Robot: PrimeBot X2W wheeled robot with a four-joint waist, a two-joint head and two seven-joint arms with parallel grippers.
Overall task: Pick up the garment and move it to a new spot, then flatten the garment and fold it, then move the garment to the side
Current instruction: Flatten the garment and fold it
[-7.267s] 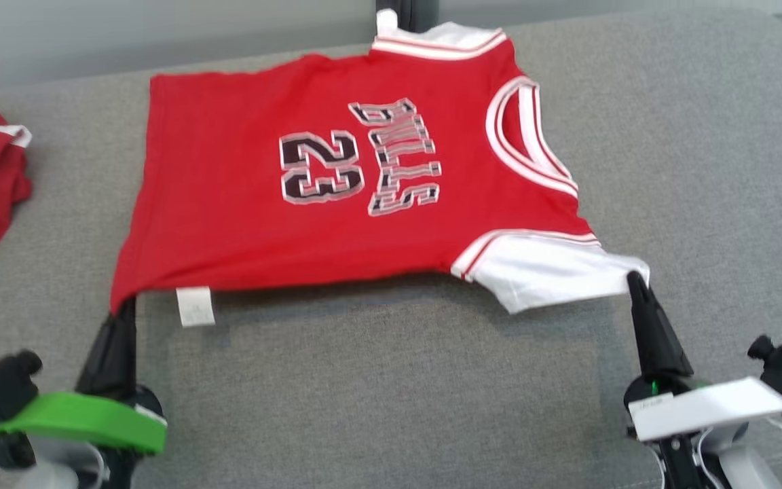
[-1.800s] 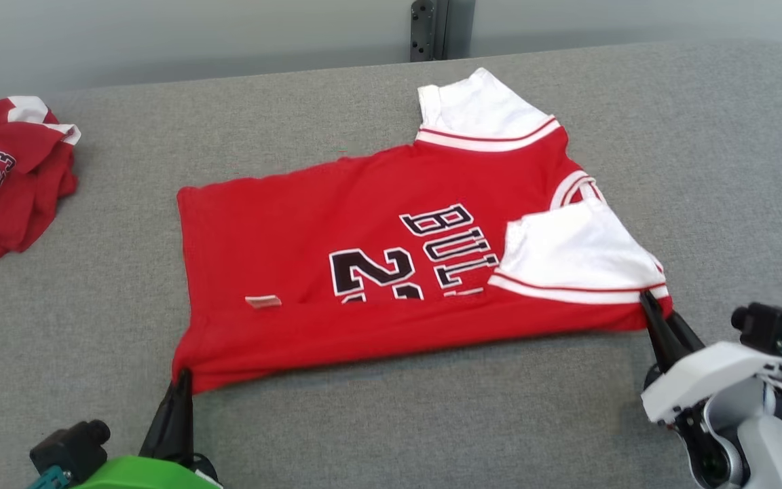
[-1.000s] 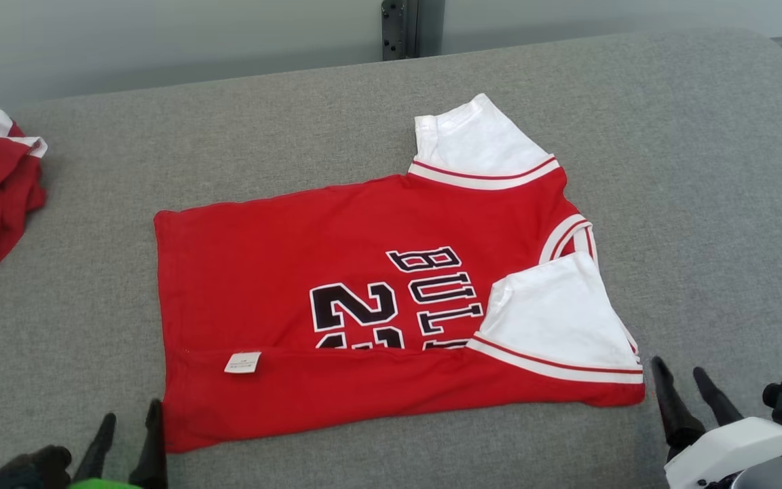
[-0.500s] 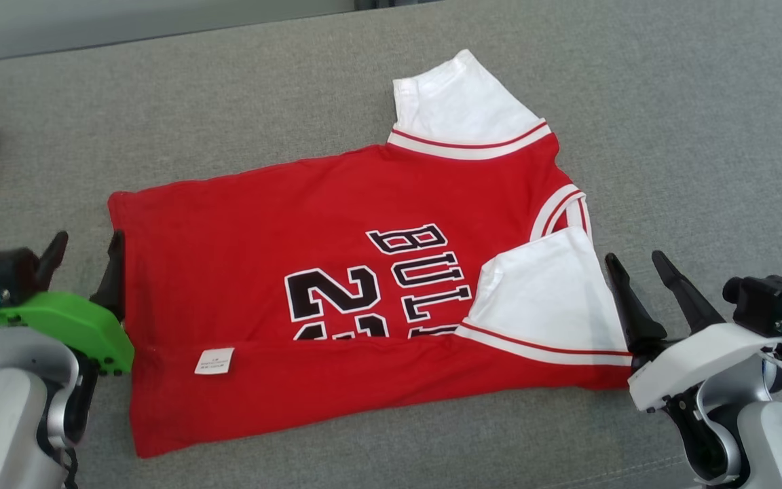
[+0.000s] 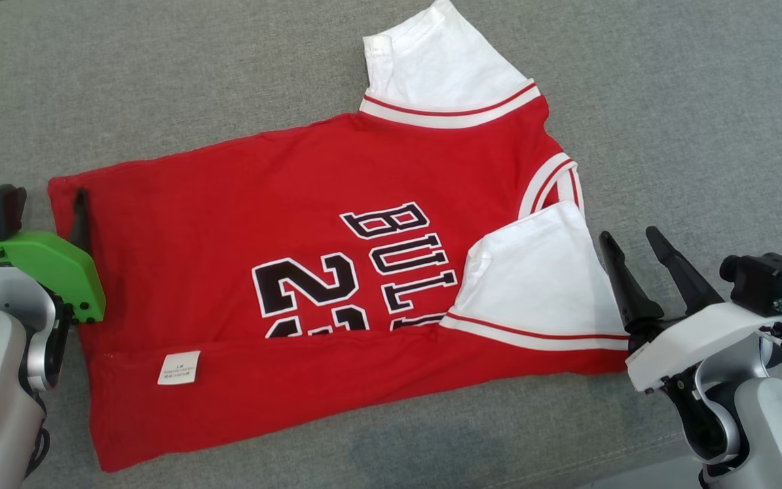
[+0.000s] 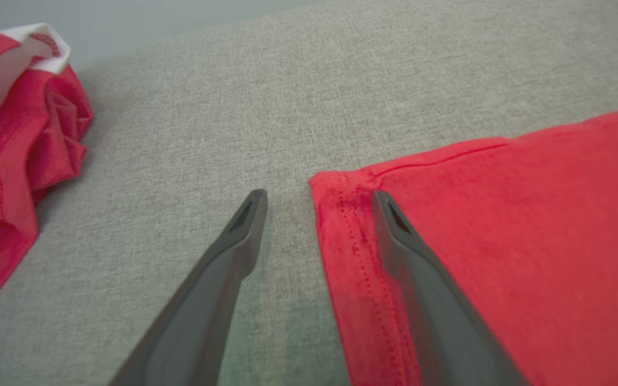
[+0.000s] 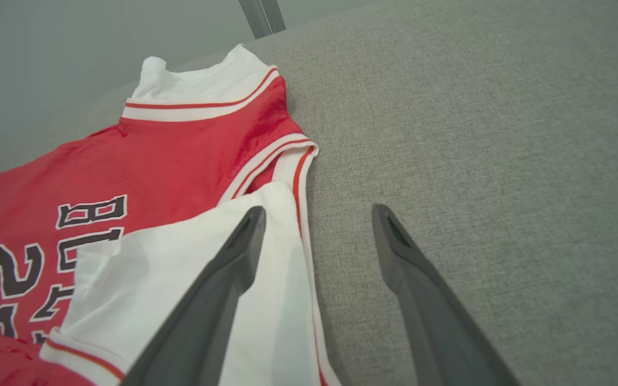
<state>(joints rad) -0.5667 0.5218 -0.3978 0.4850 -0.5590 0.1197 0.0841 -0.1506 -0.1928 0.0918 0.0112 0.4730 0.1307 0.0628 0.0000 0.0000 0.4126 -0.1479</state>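
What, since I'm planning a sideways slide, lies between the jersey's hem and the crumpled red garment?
Grey upholstery, with one of the left gripper's fingers over it, in the left wrist view.

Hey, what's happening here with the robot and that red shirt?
A two-armed robot is partway through folding a red jersey laid on a gray cushion. Its near edge and one white sleeve are already folded over the front. Both claws are open and hold nothing: the left claw straddles the jersey's hem corner, the right claw sits beside the folded sleeve. A second, crumpled red garment lies apart from it.
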